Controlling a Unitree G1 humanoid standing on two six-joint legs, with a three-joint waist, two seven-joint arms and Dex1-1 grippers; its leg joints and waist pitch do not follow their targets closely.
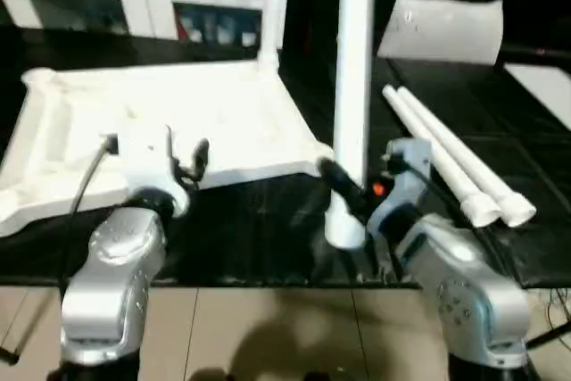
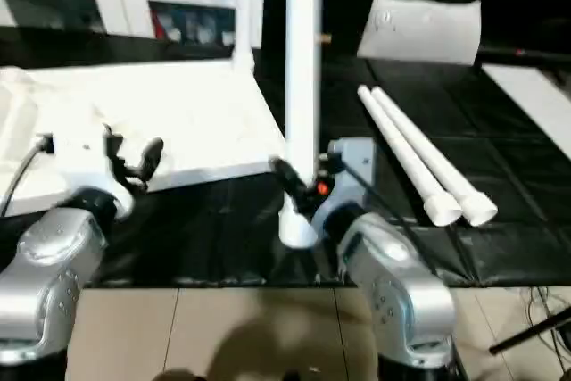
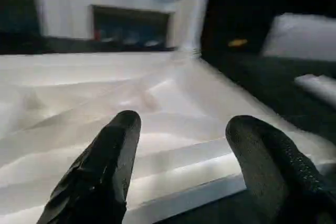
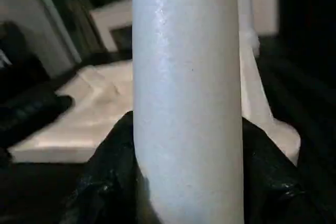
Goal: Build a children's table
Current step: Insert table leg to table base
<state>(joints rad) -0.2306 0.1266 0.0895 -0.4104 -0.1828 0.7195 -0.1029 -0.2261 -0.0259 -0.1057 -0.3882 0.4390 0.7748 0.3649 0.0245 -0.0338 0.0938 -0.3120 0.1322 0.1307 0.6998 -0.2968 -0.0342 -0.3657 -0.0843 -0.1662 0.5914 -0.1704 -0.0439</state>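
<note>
The right gripper (image 1: pixel 350 192) is clenching a light, stiff, slippery leg (image 1: pixel 354 86) near its base, while the left gripper (image 1: pixel 192 165) is hovering released over the tabletop (image 1: pixel 178 113).

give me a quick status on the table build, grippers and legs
Right gripper shut on upright leg, near the tabletop corner. Left gripper open, empty, over the tabletop edge. One leg already standing in far corner, two spare legs lying right. Nothing blocking.
</note>
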